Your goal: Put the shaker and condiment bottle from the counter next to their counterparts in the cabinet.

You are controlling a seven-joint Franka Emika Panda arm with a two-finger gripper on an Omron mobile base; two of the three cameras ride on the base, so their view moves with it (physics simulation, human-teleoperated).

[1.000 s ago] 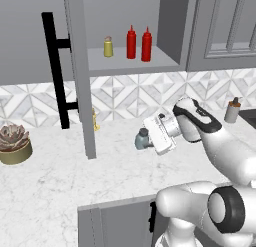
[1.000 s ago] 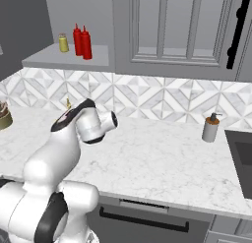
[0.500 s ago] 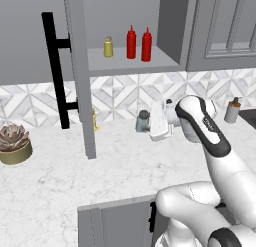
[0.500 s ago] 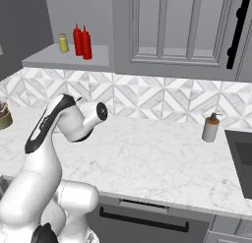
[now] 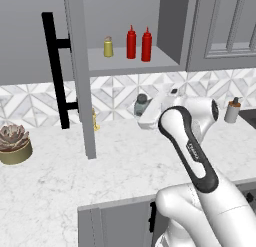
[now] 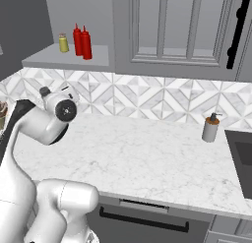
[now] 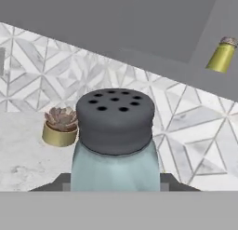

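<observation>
The shaker (image 5: 141, 104) is held in the closed gripper (image 5: 146, 111); the yellow shaker (image 5: 108, 47) on the cabinet shelf (image 5: 130, 65) lies above and left

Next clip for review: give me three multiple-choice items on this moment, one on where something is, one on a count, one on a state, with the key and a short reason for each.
1. Where is the shaker?
A. on the cabinet shelf
B. in the gripper, above the counter
C. in the sink

2. How many red squeeze bottles stand on the cabinet shelf?
A. none
B. two
C. four

3. How is the cabinet door?
A. swung open
B. shut
C. taken off

Key: 1 B, the hand view shows its dark holed cap right at the gripper, with backsplash behind. 2 B, the two red squeeze bottles stand side by side next to the yellow shaker. 3 A, the door stands edge-on and the shelf is in plain sight.
</observation>
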